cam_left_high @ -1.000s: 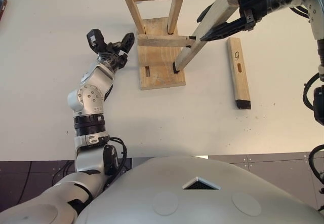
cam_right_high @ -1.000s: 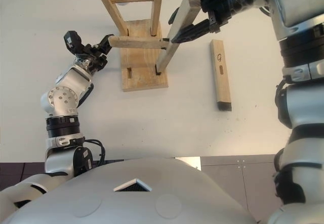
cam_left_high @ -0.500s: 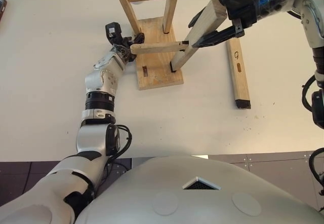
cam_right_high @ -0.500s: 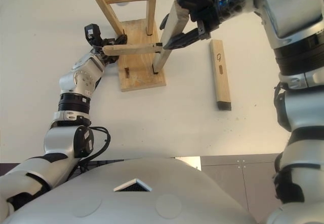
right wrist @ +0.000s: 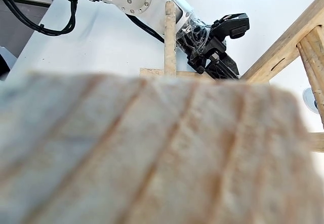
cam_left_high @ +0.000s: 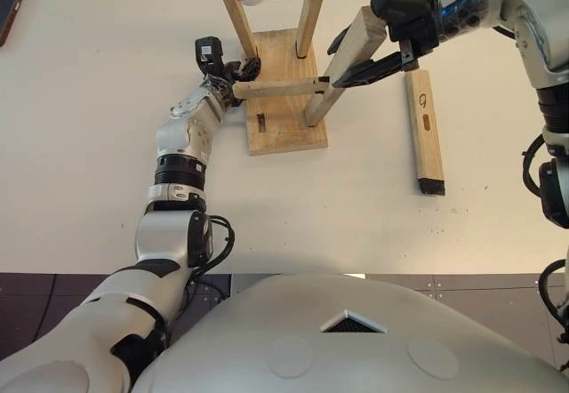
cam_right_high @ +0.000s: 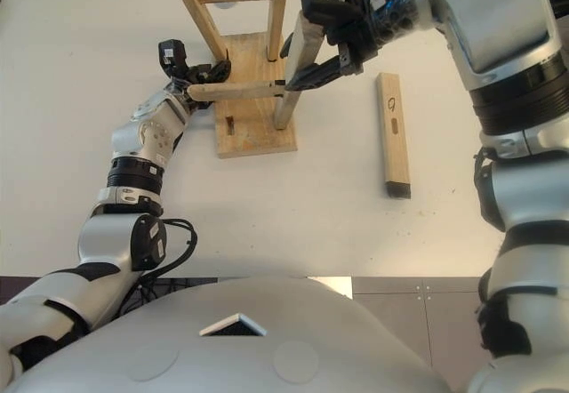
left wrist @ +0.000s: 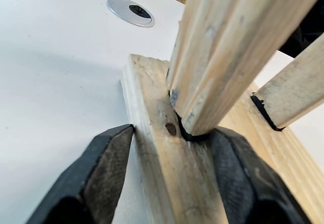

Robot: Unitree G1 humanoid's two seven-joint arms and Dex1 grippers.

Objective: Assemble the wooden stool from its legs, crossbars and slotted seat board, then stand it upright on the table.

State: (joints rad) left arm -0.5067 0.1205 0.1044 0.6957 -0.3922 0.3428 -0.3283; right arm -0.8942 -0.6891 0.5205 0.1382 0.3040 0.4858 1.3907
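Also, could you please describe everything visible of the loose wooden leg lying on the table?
The loose leg is a pale, square-section wooden bar with an oval slot in its upper face, a pen mark beyond it, and a black tip at its near end. It lies flat on the white table, to the right of the seat board and apart from it; nothing else touches it.

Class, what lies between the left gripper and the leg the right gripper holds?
A wooden crossbar spans that gap, above the seat board; both eye views show it.
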